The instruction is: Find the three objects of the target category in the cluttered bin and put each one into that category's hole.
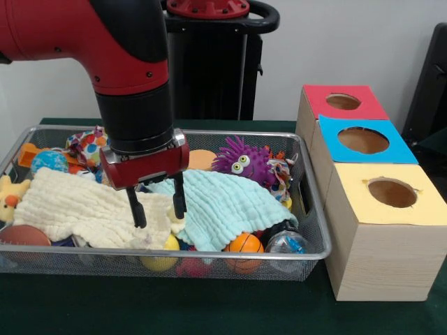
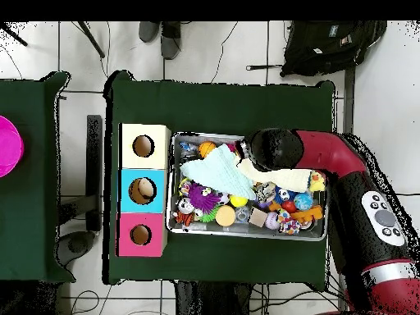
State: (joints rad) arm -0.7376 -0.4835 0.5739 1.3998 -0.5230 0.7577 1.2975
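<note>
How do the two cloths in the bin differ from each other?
The cream cloth is pale yellow-white; the mint cloth is light blue-green. The cream cloth lies at the front view's left, the mint cloth toward its middle and right. The open gripper hangs where they meet. Both are crinkled and cover toys.

My front camera sat low and close at the table's edge, facing the wire bin (image 1: 307, 209) along its long side, with the wooden hole box (image 1: 377, 230) at the right of the frame and the arm (image 1: 133, 77) filling the upper left. My overhead camera looked straight down from high above, far enough to take in the whole green table (image 2: 221, 98), the surrounding floor (image 2: 213, 49) and a neighbouring table (image 2: 33, 123). Both views shared the bin (image 2: 246, 234), the hole box (image 2: 123, 189) and the arm (image 2: 344, 172); overhead, the box lay left of the bin.
</note>
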